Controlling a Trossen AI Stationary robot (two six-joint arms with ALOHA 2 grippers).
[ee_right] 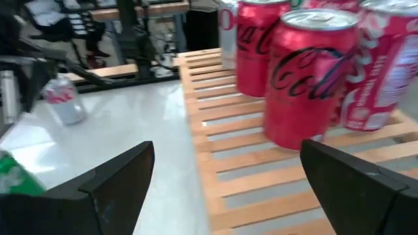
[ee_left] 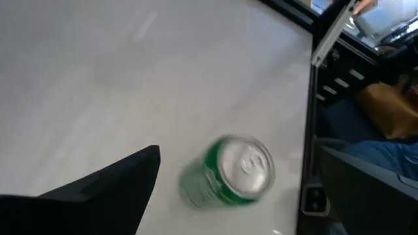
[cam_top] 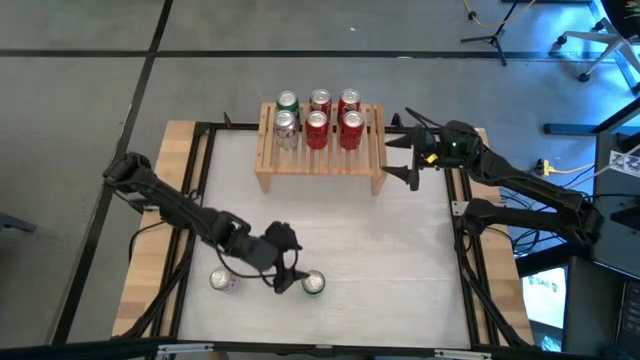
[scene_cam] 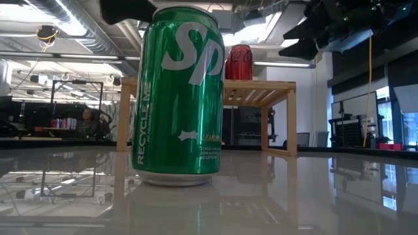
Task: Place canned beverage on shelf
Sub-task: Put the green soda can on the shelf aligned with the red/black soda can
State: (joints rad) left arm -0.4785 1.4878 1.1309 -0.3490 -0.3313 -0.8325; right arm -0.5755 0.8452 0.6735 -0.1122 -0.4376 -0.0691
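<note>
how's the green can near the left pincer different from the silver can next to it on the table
The green can has a green body, while the silver can is pale silver with a red mark. The green can stands beside the left pincer, toward the table's middle; the silver can sits on that pincer's other side, nearer the table's left edge. Both stand upright on the white table, off the shelf.

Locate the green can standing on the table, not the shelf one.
In the high view, the green can stands near the table's front edge, beside the left hand, with a silver can further left.

Bright overhead light, glossy table (scene_cam: 313, 196) reflections, blurred green can (ee_left: 228, 173)
</note>
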